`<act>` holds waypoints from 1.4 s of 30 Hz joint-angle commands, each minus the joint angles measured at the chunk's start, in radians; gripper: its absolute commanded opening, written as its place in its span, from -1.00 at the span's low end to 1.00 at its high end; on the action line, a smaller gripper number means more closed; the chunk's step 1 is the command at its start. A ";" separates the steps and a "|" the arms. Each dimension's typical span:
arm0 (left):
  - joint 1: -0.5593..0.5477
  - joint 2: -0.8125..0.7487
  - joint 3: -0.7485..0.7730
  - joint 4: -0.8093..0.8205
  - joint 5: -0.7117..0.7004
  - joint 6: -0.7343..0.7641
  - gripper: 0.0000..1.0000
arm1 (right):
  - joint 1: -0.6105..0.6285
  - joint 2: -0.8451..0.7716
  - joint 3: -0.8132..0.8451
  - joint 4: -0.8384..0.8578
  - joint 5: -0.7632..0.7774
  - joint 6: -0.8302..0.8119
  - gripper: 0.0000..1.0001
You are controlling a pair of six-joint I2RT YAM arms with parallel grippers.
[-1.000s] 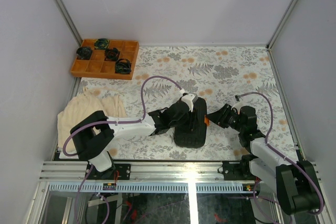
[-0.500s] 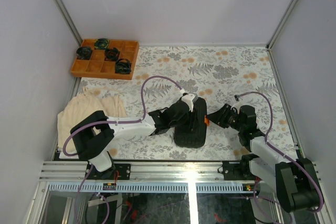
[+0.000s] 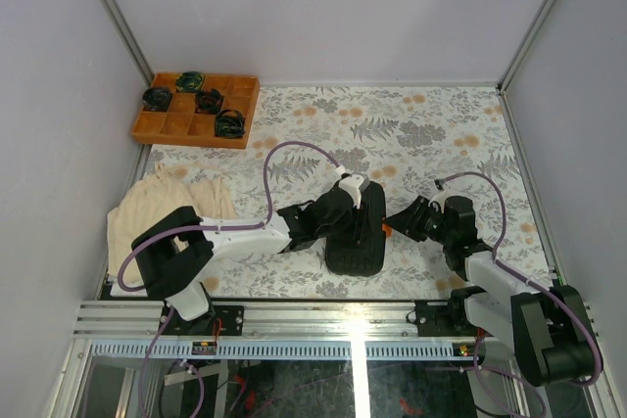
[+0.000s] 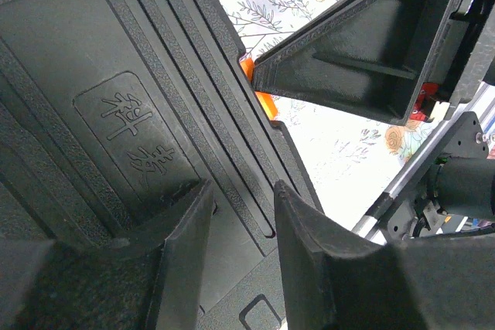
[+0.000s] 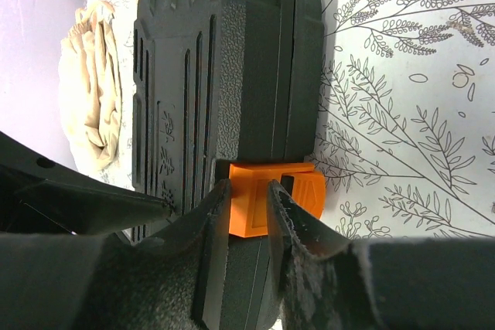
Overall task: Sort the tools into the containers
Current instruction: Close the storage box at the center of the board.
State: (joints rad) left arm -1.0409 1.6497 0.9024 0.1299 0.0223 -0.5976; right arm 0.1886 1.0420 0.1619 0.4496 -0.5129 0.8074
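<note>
As both arms reach low, parted left fingers (image 4: 182, 253) rest atop the case (image 3: 355, 247), crosswise before slightly parted right fingers (image 5: 205, 260) touching its latch (image 5: 298, 191).

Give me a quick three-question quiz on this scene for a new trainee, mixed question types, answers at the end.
1. True or false: the black tool case is closed.
2. The right gripper has its fingertips at: A, the case's orange latch; B, a beige cloth; C, a screwdriver.
3. How many coiled items lie in the orange gridded tray?
Key: 1 true; 2 A; 3 four.
</note>
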 commanded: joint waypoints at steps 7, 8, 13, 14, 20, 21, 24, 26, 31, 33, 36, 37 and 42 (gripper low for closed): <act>-0.032 0.096 -0.034 -0.155 0.056 -0.007 -0.27 | 0.018 0.047 0.017 -0.109 -0.011 -0.036 -0.43; -0.032 0.098 -0.033 -0.155 0.057 -0.007 -0.27 | 0.018 0.044 0.023 -0.130 0.000 -0.045 -0.43; -0.032 0.096 -0.035 -0.158 0.055 -0.005 -0.27 | 0.020 -0.070 0.080 -0.327 0.150 -0.100 -0.35; -0.032 0.094 -0.036 -0.158 0.053 -0.005 -0.27 | 0.018 -0.098 0.093 -0.367 0.186 -0.108 -0.33; -0.033 0.094 -0.039 -0.158 0.054 -0.007 -0.27 | 0.019 -0.223 0.128 -0.493 0.311 -0.122 -0.15; -0.032 0.094 -0.039 -0.158 0.054 -0.007 -0.28 | 0.019 -0.232 0.129 -0.500 0.321 -0.120 -0.14; -0.033 0.094 -0.036 -0.159 0.054 -0.007 -0.27 | 0.018 -0.228 0.129 -0.506 0.329 -0.118 -0.14; -0.032 0.096 -0.034 -0.161 0.056 -0.005 -0.28 | 0.019 -0.203 0.134 -0.504 0.313 -0.126 -0.19; -0.032 0.100 -0.031 -0.161 0.056 -0.005 -0.28 | 0.019 -0.127 0.153 -0.466 0.260 -0.161 -0.41; -0.032 0.101 -0.031 -0.161 0.056 -0.004 -0.28 | 0.019 -0.104 0.163 -0.450 0.244 -0.171 -0.47; -0.032 0.102 -0.027 -0.162 0.057 -0.004 -0.28 | 0.017 -0.059 0.180 -0.430 0.221 -0.191 -0.53; -0.033 0.102 -0.027 -0.162 0.057 -0.004 -0.27 | 0.018 -0.045 0.185 -0.426 0.213 -0.196 -0.55; -0.033 0.103 -0.026 -0.164 0.055 -0.006 -0.28 | 0.019 0.009 0.194 -0.390 0.176 -0.200 -0.60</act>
State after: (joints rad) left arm -1.0473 1.6733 0.9184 0.1490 0.0334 -0.5980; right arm 0.2028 1.0237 0.3145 -0.0013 -0.2855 0.6361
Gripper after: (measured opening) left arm 0.363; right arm 0.209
